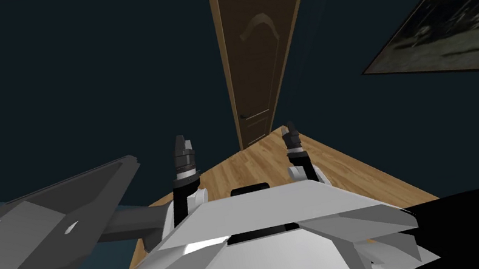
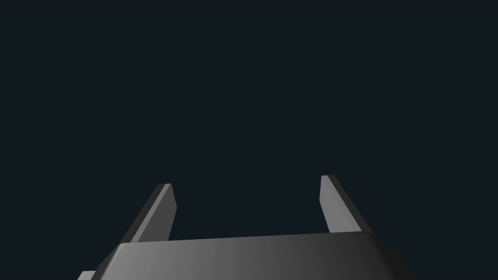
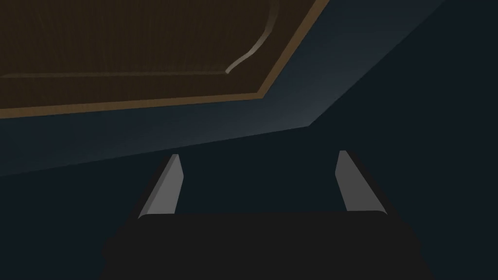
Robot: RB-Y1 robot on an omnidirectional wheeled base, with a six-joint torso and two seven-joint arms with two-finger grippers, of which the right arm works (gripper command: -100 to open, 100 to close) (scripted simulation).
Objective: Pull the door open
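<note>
My right pincer [image 1: 290,130] points forward, above the wooden floor [image 1: 325,170]. Its two fingers [image 3: 168,187] stand apart, with nothing between them.

The door [image 1: 256,59] stands at 12 o'clock from this pincer, at the far end of the floor and well apart from the fingertips. It is a dark brown panel in a lighter brown frame, set in a dark blue wall [image 1: 68,79]. A pale curved line [image 1: 257,23] marks the panel. A small dark fitting [image 1: 244,116] sits at the door's left edge; I cannot tell whether it is the handle. In the right wrist view, a band of wall lies between the fingertips and the door's frame.

My left pincer [image 1: 183,147] is at 9 o'clock from the right one, at a similar reach, fingers apart and empty.

A framed picture [image 1: 460,29] hangs at 2 o'clock from the right pincer. A grey piece of furniture [image 1: 45,225] lies at 8 o'clock from the left pincer.
</note>
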